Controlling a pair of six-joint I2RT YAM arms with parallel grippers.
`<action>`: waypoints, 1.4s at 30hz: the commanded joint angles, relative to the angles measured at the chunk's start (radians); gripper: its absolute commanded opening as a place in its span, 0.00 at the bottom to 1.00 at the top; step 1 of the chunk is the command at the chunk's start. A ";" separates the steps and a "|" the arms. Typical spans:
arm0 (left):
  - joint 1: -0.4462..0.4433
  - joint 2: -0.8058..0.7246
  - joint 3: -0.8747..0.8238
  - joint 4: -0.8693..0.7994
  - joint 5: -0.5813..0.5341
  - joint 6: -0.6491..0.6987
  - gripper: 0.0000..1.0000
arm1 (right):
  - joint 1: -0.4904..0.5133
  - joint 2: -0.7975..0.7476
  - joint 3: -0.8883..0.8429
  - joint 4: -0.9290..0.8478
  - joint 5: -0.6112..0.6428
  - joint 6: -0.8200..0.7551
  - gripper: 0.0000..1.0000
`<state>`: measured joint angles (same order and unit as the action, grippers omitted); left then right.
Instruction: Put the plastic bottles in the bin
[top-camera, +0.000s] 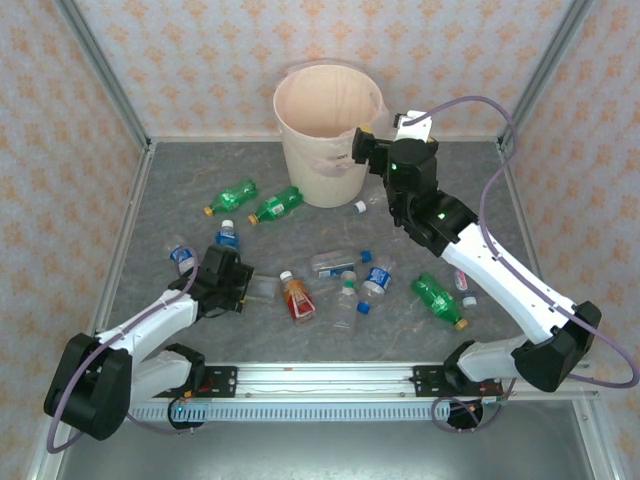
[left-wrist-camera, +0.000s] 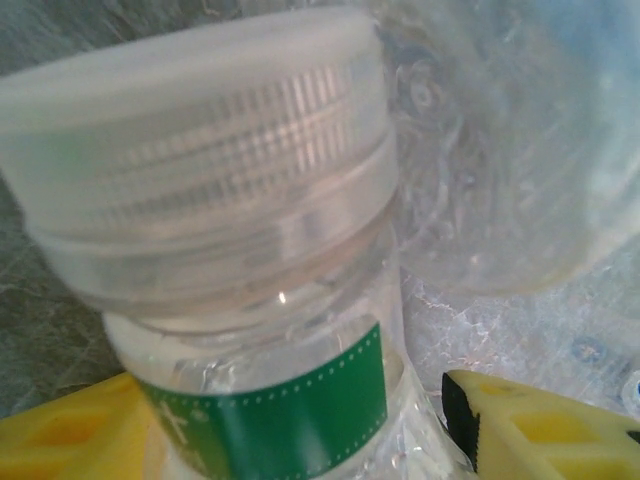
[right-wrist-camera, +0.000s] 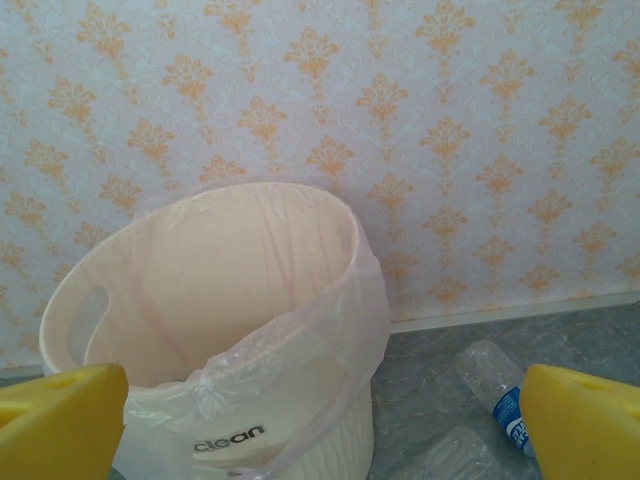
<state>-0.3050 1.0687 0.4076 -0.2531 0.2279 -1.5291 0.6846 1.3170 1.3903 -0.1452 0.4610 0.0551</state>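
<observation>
Left tool (top-camera: 250, 287) straddles white-capped bottle (left-wrist-camera: 200, 170); right tool (top-camera: 358, 147) agape beside bin (top-camera: 320, 175).

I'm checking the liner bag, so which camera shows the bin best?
Right wrist: the bin is close and large, its pinkish bag draped over the rim. Top external shows the bin small, from above.

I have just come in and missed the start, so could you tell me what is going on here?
Two robot arms are moving plastic bottles from a grey table into the bin. The left gripper is low over the table with a clear white-capped bottle between its fingers; whether it grips yet cannot be told. The right gripper is open and empty, facing the bin. Other bottles lie scattered, among them a green bottle and a red-orange bottle.
</observation>
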 joint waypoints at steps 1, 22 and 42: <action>0.009 -0.056 -0.019 0.025 -0.023 -0.025 0.62 | 0.004 -0.022 -0.007 -0.007 0.031 0.013 1.00; 0.023 -0.073 0.475 -0.106 -0.206 0.240 0.57 | 0.004 -0.012 0.019 -0.001 0.036 0.034 1.00; 0.017 0.382 1.183 0.147 -0.241 0.660 0.55 | 0.004 -0.082 0.032 -0.071 0.075 0.049 1.00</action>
<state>-0.2916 1.4193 1.5124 -0.2039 -0.0120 -0.9642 0.6846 1.2675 1.3899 -0.1829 0.5022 0.0898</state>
